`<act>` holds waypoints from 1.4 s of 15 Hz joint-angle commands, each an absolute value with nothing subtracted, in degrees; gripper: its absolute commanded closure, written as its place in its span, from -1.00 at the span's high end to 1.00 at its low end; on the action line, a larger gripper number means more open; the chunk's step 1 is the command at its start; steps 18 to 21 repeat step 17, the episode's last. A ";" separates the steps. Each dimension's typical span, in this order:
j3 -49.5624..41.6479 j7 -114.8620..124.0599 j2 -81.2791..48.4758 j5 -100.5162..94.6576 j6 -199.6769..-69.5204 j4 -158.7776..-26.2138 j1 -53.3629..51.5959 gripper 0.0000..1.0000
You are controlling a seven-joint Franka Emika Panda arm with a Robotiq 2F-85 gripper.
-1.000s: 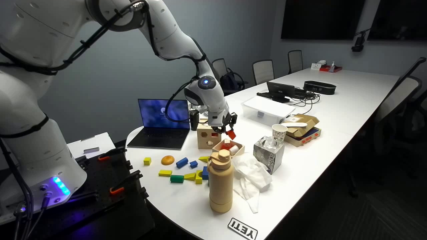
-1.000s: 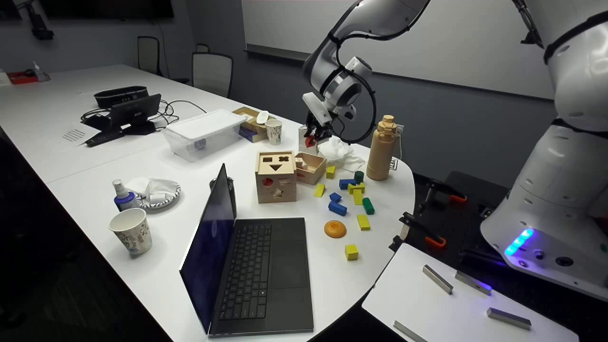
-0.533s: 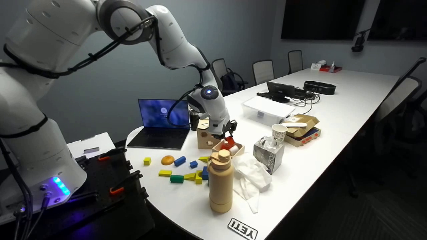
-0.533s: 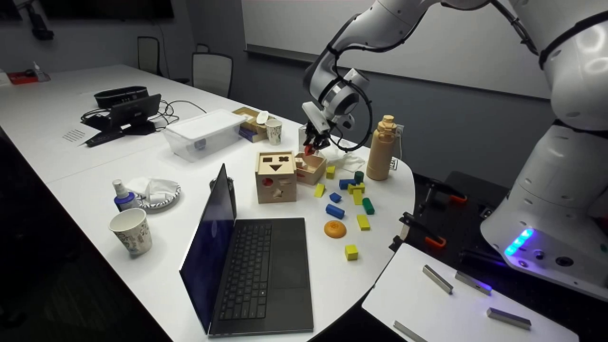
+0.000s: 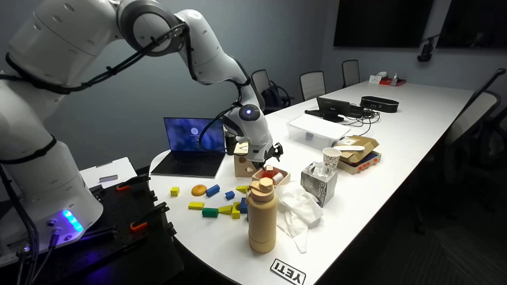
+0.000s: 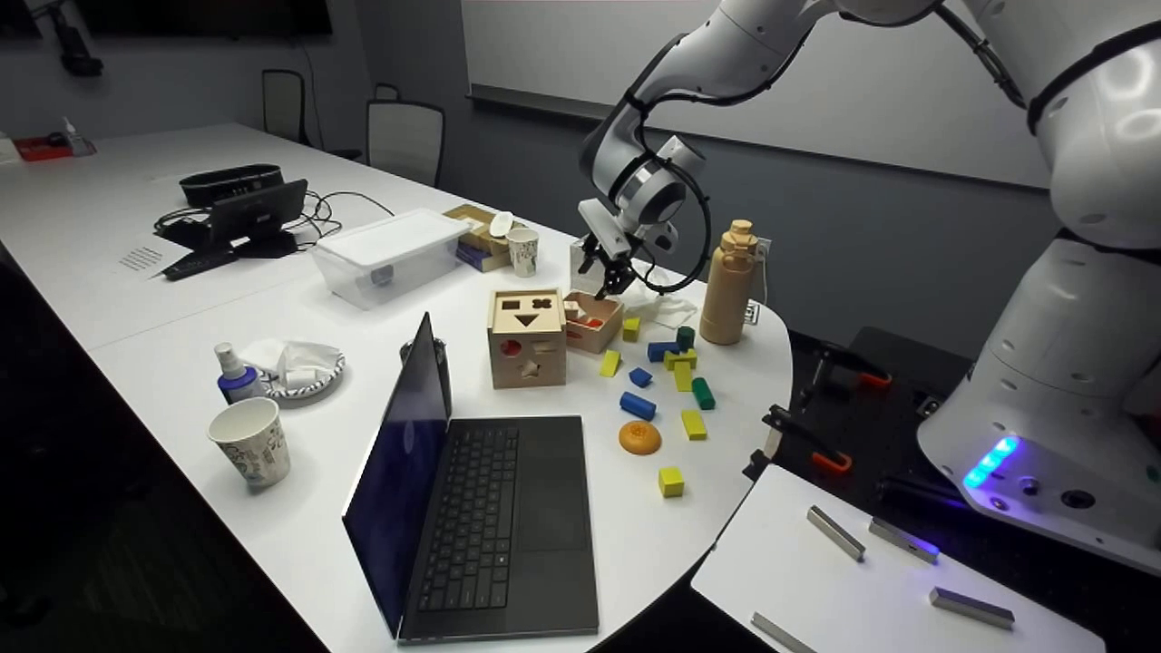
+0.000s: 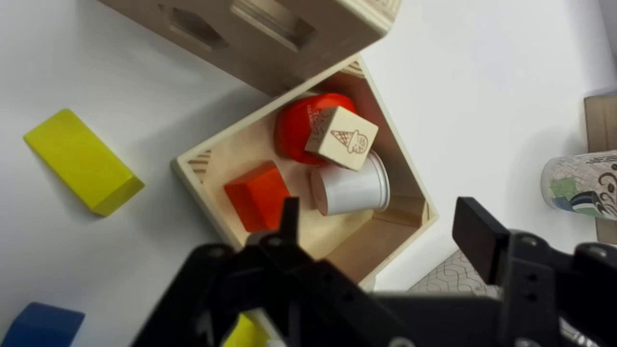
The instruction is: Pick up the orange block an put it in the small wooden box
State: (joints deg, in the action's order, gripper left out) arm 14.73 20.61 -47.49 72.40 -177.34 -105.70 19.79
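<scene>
1. We see the arm (image 5: 204,43) bent high at the elbow, its forearm sloping down to a wrist low over the tabletop (image 5: 400,134).
2. At its end the pincer (image 7: 381,219) hangs over the small wooden box (image 7: 378,246), an open-topped one; in both exterior views we find its fingertips near the rim.
3. The fingers stand wide apart, and between them in the wrist view we look onto the box's floor and wall.
4. The orange block (image 7: 260,195) lies inside the box, close to one wall. A fingertip overlaps its edge in the wrist view; we cannot tell whether they touch.
5. With it in the box we see a rounded red piece (image 7: 299,127), a white cylinder (image 7: 354,188) and an ice-cream stamp block (image 7: 351,140) propped over both.
6. The box stands right beside the cut-out cube (image 6: 528,345).
7. A second ago we saw the block gripped above the box, and half a second ago lowered, still at the fingertips; now the fingers have parted and it rests below them.
8. Over that second the wrist has sunk, only slightly in the last half.
9. We notice the blue cylinder (image 6: 638,405) has shifted a little on the tabletop, well apart from the pincer.
</scene>
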 commanded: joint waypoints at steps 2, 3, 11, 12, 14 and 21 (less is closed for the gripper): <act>16.61 20.16 -40.91 74.14 -178.34 -109.97 20.10 1.00; 16.88 20.46 -38.85 74.21 -178.73 -111.60 19.67 1.00; 19.23 23.57 -25.97 74.10 -178.08 -122.81 18.07 1.00; 19.34 23.93 -25.18 73.85 -178.04 -123.48 17.99 1.00; 19.41 24.13 -23.90 73.25 -177.70 -124.57 17.96 1.00; 19.20 24.26 -22.76 72.50 -177.31 -125.57 17.68 1.00</act>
